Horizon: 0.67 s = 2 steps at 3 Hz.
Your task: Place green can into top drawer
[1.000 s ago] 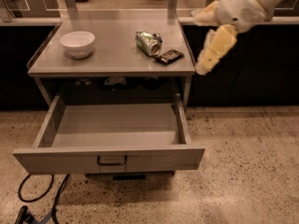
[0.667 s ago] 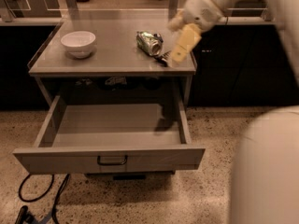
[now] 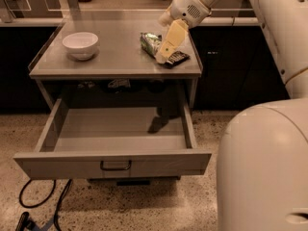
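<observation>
**Drawer open; green can on the surface, gripper beside it.**

Nearest, the lower right of the view is filled by the robot's white body (image 3: pixel 262 167). The top drawer (image 3: pixel 159 163) is seen pulled out toward the camera, with a dark handle (image 3: pixel 115 165) at the centre of its front panel. Behind and above, the green can (image 3: pixel 150 42) is found lying on the grey surface (image 3: pixel 115 59). The gripper (image 3: pixel 164 54) is angled down just beside the can, between it and a dark snack packet (image 3: pixel 177 57); it is wide open. A white bowl (image 3: pixel 80 44) is set well apart, at the surface's other end.
</observation>
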Tool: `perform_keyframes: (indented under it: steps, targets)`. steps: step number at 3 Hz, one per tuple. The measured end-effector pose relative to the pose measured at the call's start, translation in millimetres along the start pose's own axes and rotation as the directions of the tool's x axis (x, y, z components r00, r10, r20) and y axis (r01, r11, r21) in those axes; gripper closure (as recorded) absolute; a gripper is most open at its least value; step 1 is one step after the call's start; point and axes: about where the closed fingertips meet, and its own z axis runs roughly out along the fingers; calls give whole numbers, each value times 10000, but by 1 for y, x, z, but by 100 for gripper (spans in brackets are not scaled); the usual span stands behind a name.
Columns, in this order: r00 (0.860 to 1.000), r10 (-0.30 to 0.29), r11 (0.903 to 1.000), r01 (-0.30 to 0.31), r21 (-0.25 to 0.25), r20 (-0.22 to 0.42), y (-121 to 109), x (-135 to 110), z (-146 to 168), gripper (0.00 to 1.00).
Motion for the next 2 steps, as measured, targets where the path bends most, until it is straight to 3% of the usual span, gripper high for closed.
perform_keyframes:
  steps: [1,2]
  targets:
    - [9954,859,9945,-831,632,-432,-31,5,6,0]
    - [9557,2605,9570,-2369,1675,-1368,-70,25,15,0]
